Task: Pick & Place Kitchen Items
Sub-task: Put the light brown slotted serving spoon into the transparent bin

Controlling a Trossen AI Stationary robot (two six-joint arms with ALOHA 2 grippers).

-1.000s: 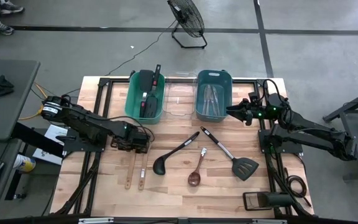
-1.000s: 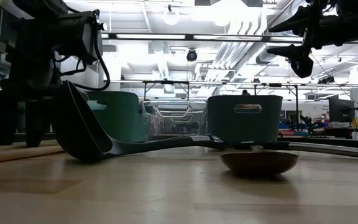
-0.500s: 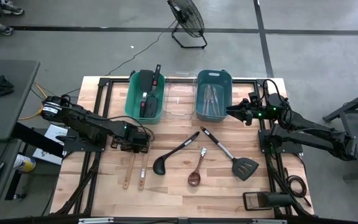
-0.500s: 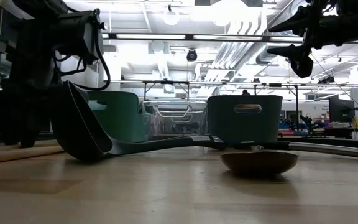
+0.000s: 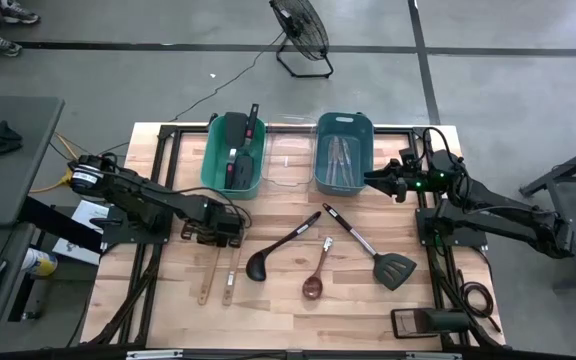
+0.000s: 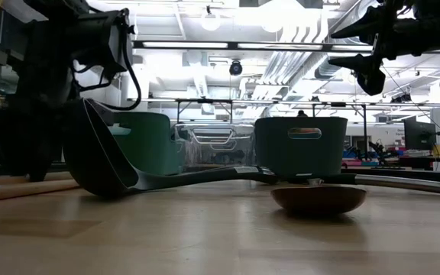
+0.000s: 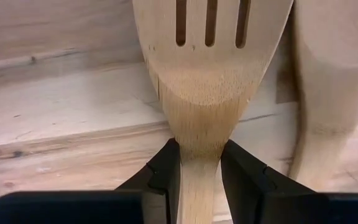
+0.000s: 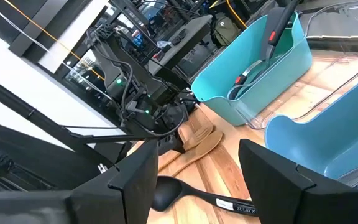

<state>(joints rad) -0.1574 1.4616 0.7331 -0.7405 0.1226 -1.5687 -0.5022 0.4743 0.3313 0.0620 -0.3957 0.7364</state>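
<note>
At centre left of the high view, the left gripper (image 7: 199,177) has just been closed on the slotted wooden spatula (image 7: 211,68) still lying on the table (image 5: 368,320), so lifting can follow, while the right gripper (image 5: 370,180) is held open beside the blue bin (image 5: 320,150).

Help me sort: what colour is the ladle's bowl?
Black, clearest in the high view: ladle.

green bin (image 5: 218,160) | clear bin (image 5: 290,160) | blue bin (image 5: 358,135) | fan (image 5: 300,30)
</note>
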